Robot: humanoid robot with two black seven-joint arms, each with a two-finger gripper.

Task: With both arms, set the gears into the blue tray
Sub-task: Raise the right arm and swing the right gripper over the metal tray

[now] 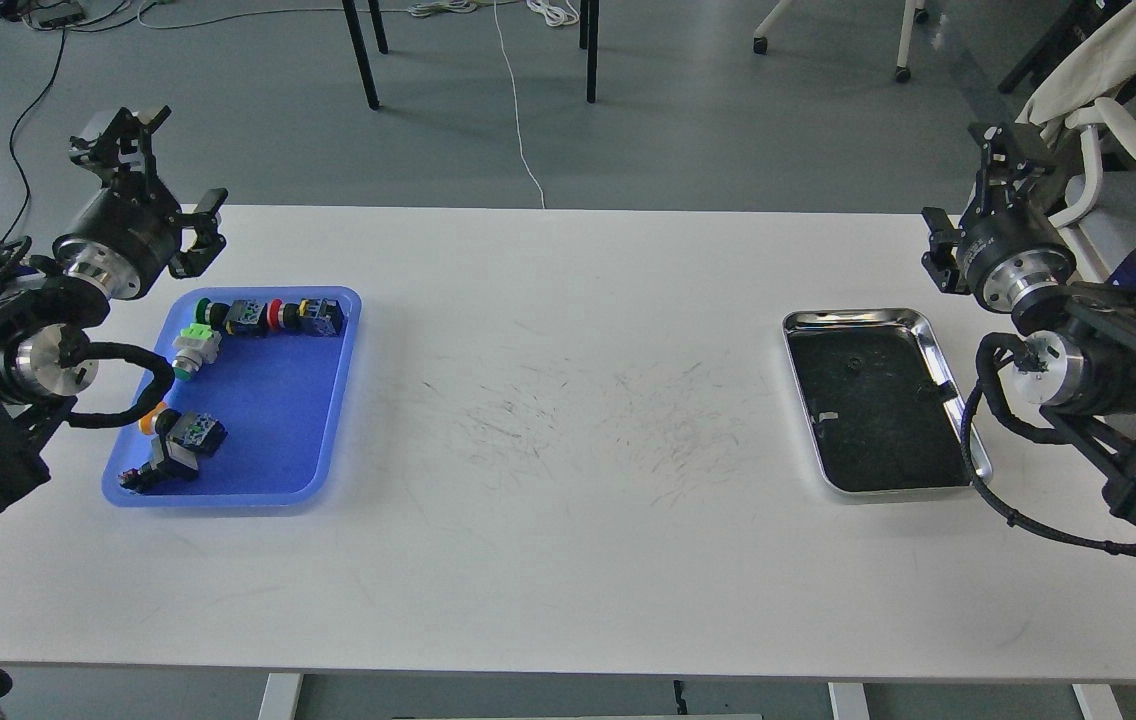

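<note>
The shallow blue plastic tray (pixel 273 440) with a raised rim sits on the left side of the big white surface (pixel 568 540). Inside it lie a few push-button switches with bright caps (pixel 263 316): a row along the far edge, and more near the left rim. The shiny steel tray with a dark inside (pixel 878 405) sits well apart, on the right side of the surface. One tiny black round gear (pixel 855 364) shows as a small dot on the dark floor of the steel tray; it is too small to see well. None can be seen in the blue tray.

The left black end effector (pixel 143 160) is raised beyond the far left corner of the blue tray. Its fingers are spread wide apart, and it holds nothing. The right black end effector (pixel 1006 150) is raised beyond the far right corner of the steel tray. Its fingers are spread wide apart too.
</note>
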